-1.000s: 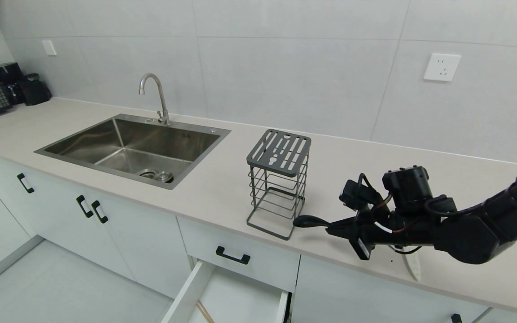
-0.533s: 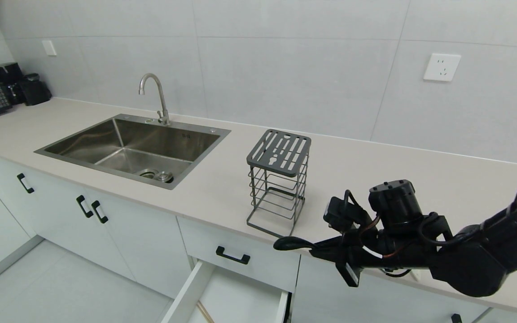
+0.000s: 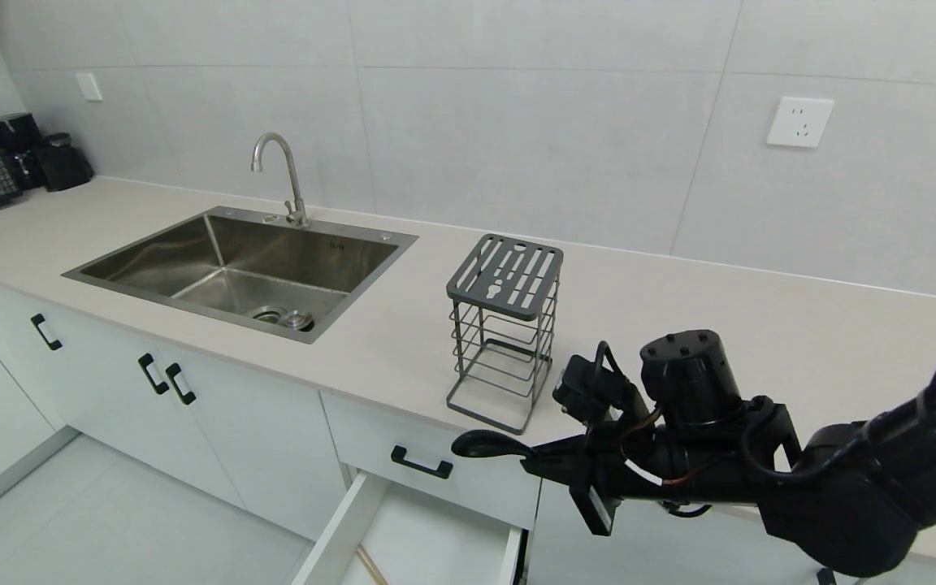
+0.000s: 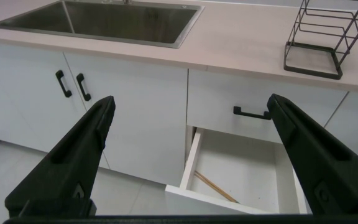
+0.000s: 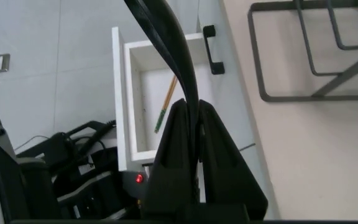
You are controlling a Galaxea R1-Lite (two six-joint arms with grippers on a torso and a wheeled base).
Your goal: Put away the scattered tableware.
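Drawer (image 3: 336, 532) cropped below, utensil (image 5: 166, 37) end cropped, perhaps spoon

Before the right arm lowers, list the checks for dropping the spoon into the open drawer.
1. Grip: right gripper fingers shut on the black spoon: ok.
2. Target: the drawer is pulled open: ok.
3. Alignment: spoon bowl over the drawer opening, not its front panel: cannot tell.
4. Landing room: chopsticks lie toward one side, bare floor beside them: ok.
5. Other arm: left gripper open, held back from the drawer: ok.
6. Clearance: spoon apart from the wire rack: ok.
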